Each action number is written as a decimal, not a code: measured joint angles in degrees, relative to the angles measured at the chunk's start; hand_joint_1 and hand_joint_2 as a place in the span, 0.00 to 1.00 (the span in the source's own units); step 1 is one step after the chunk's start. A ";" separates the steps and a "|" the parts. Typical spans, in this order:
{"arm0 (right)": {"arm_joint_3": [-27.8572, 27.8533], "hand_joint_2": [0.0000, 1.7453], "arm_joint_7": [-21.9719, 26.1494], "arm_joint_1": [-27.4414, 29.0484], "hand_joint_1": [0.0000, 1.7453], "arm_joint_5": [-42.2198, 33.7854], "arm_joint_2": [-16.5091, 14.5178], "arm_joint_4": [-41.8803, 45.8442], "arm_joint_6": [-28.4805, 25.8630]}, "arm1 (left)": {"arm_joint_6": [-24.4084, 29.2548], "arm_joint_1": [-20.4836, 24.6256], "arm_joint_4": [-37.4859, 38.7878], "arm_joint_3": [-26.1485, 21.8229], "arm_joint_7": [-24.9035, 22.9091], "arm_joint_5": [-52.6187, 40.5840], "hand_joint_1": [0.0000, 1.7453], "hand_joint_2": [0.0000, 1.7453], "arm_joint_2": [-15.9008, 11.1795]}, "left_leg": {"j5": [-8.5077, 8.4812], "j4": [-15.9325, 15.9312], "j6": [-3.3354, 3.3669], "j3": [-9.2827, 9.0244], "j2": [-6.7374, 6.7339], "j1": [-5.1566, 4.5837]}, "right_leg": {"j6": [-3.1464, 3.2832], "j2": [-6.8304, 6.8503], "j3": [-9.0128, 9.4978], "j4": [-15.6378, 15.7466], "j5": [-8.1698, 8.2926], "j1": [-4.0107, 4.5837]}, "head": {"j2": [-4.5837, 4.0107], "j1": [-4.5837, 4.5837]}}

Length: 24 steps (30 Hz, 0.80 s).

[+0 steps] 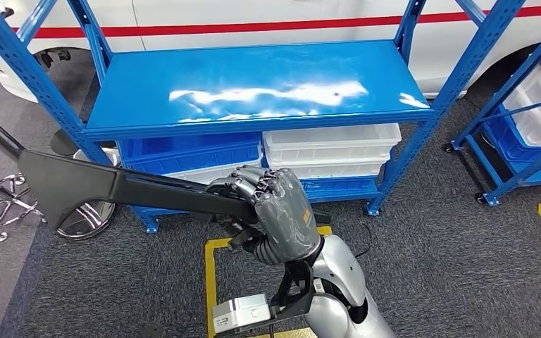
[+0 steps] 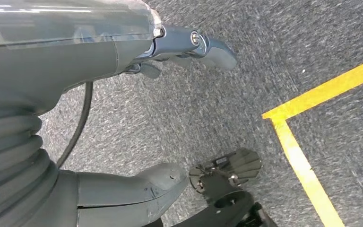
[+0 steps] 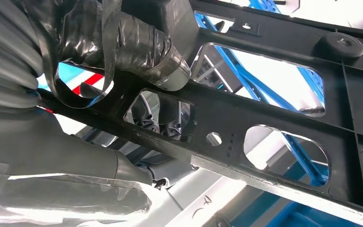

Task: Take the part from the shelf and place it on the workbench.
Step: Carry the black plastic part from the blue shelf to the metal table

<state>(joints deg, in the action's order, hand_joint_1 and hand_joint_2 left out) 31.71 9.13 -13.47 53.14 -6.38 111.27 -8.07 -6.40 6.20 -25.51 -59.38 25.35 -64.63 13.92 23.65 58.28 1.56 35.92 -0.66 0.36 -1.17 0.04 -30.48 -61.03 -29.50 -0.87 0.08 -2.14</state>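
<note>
The part is a long, flat black plastic piece with a wide end at the left. My right hand grips its narrow end, holding it out level in front of the blue shelf, below the bare top board. In the right wrist view the part shows as a black frame with several cutouts, and the taped fingers wrap over one bar. My left hand hangs over grey carpet, its thumb and fingers apart with nothing between them.
Under the shelf's top board sit a blue bin and stacked white bins. A second blue rack stands at the right, a white vehicle behind. Yellow floor lines lie in the middle and at the right, and a chrome stand at the left.
</note>
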 joint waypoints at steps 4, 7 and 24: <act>0.17 1.00 -0.04 -0.18 1.00 0.10 0.01 -0.02 0.00 | -0.02 0.04 0.00 0.17 0.00 0.25 0.00 1.00 -0.01 | -0.95 0.12 -1.48 0.93 0.15 0.15 | 1.56 0.02 0.21 2.50 0.52 0.38 | -0.01 0.00; 0.45 1.00 -0.05 -0.28 1.00 0.08 -0.01 -0.06 -0.01 | 0.02 -0.08 0.03 0.17 0.00 0.50 0.00 1.00 -0.02 | 6.03 5.66 -2.26 2.80 0.34 0.35 | 3.14 0.33 -1.98 2.81 2.68 0.26 | -0.02 -0.01; 0.83 1.00 -0.08 -0.20 1.00 -0.10 0.07 -0.66 0.00 | 0.08 0.17 0.07 0.23 0.16 1.20 0.00 1.00 -0.10 | 3.40 -3.12 0.90 -6.96 0.00 0.02 | 0.33 0.12 -12.61 -7.87 -0.99 0.45 | 0.00 0.04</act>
<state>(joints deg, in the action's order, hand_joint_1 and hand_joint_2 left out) 32.55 9.05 -13.67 53.04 -6.32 110.62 -8.07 -6.32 6.37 -25.44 -59.15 25.52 -63.43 13.82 27.05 55.16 2.47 28.96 -0.66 0.38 -0.84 0.16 -43.08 -68.90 -30.49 -0.42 0.08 -2.09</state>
